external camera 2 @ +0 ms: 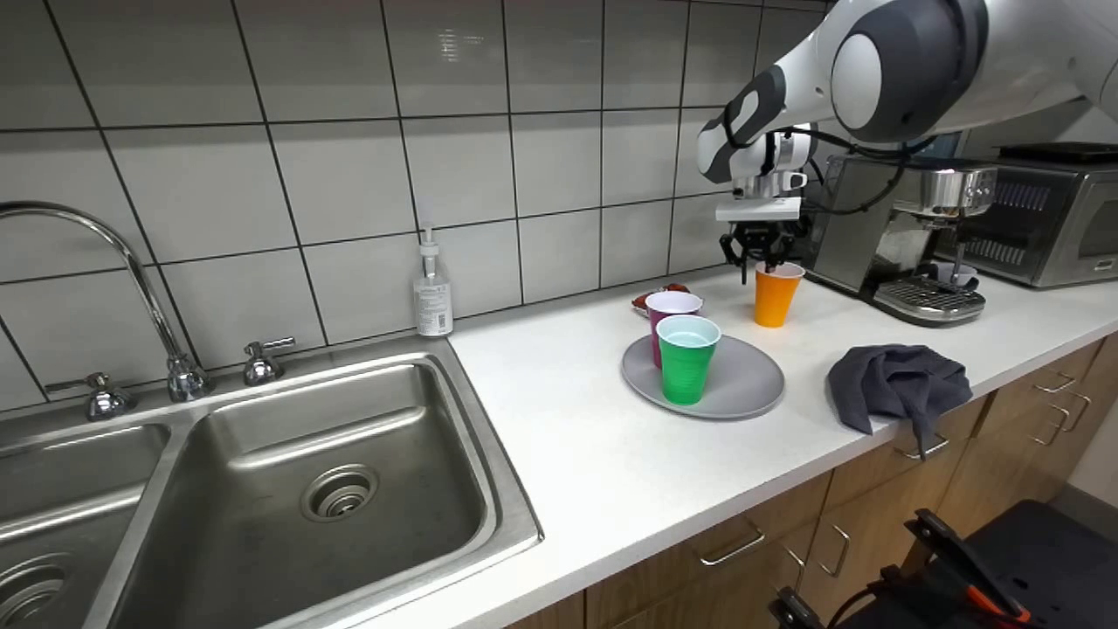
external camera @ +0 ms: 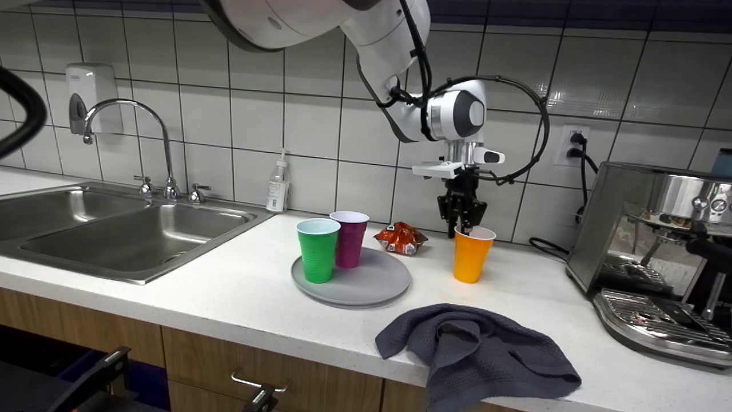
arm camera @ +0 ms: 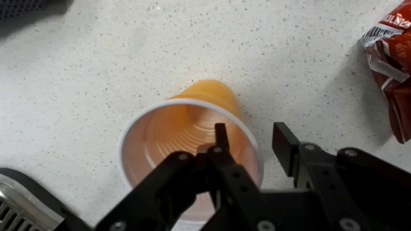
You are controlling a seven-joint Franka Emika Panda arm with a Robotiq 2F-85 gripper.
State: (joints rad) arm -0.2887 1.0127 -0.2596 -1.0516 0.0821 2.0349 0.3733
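Observation:
An orange cup (external camera: 472, 257) with a white rim stands upright on the white counter, also seen in an exterior view (external camera 2: 776, 297) and the wrist view (arm camera: 210, 89). My gripper (external camera: 458, 230) points down over its rim. In the wrist view the gripper (arm camera: 250, 138) is open, one finger over the cup's mouth and the other outside, with the rim between them and a gap to the outer finger. A green cup (external camera: 319, 252) and a purple cup (external camera: 350, 240) stand on a grey plate (external camera: 377, 280). A red snack bag (external camera: 400, 237) lies near the wall.
A dark grey cloth (external camera: 474, 355) hangs over the counter's front edge. A coffee machine (external camera: 606, 229) stands beyond the orange cup. A steel sink (external camera 2: 515, 515), a faucet (external camera 2: 131, 271) and a soap bottle (external camera 2: 433, 301) are at the other end. The tiled wall (external camera: 366, 131) is close behind the gripper.

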